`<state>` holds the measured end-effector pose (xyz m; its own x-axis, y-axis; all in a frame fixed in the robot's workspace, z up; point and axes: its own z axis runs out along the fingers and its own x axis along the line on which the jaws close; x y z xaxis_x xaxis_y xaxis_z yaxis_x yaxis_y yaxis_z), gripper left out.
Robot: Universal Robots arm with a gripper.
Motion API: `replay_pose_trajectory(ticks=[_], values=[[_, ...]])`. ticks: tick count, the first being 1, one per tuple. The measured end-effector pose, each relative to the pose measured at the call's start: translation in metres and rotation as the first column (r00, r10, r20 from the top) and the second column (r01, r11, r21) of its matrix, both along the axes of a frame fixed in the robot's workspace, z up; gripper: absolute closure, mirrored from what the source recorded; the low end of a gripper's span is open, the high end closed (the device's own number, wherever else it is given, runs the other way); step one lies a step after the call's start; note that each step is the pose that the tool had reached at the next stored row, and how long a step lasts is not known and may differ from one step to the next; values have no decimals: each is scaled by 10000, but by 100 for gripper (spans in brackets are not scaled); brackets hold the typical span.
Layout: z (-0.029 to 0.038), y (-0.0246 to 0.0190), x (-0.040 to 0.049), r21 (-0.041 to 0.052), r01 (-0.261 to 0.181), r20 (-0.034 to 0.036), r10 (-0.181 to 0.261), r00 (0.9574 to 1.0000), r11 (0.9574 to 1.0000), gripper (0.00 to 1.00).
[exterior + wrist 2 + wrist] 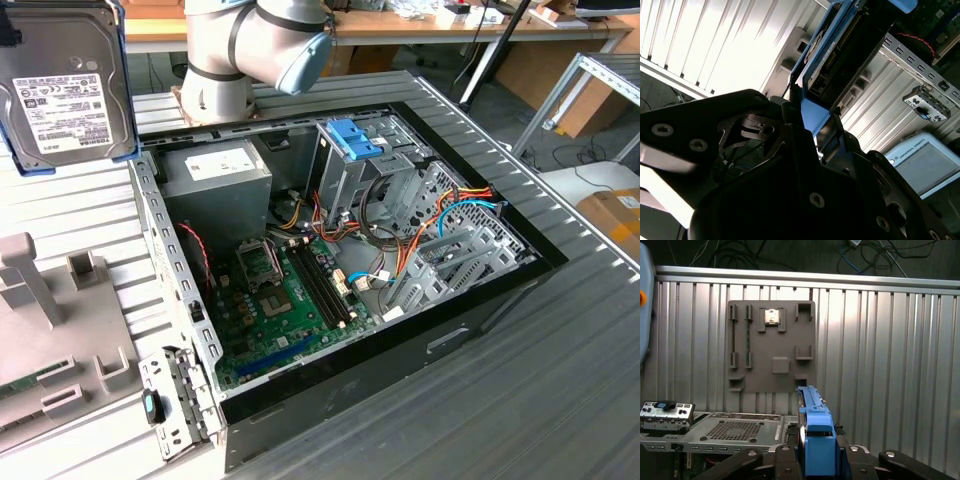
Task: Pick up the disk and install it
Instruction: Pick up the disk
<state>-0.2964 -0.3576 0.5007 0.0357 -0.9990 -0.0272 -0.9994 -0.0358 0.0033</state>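
The disk (65, 90) hangs in the air at the exterior view's upper left, above the ribbed table and to the left of the open computer case (470, 310). Its white label faces the camera and blue carrier rails run along its edges. In the first wrist view the disk's blue rail (816, 440) stands edge-on between the black fingers of my gripper (816, 462). In the second wrist view my gripper (815, 122) is shut on the disk (840, 55) at its blue end.
Inside the case are a drive cage with a bare blue bracket (352, 135), a grey power-supply box (215, 170), a motherboard (275, 300) and loose cables. A grey fixture plate (50, 300) lies left of the case. The arm's base (215, 70) stands behind the case.
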Motion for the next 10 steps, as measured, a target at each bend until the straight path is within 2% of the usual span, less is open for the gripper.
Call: replay_pose_trajectory(ticks=[4,10], values=[[0,0,63,-1,1,-1,-1,10000,10000,64],[0,0,232,0,0,0,0,10000,10000,64]])
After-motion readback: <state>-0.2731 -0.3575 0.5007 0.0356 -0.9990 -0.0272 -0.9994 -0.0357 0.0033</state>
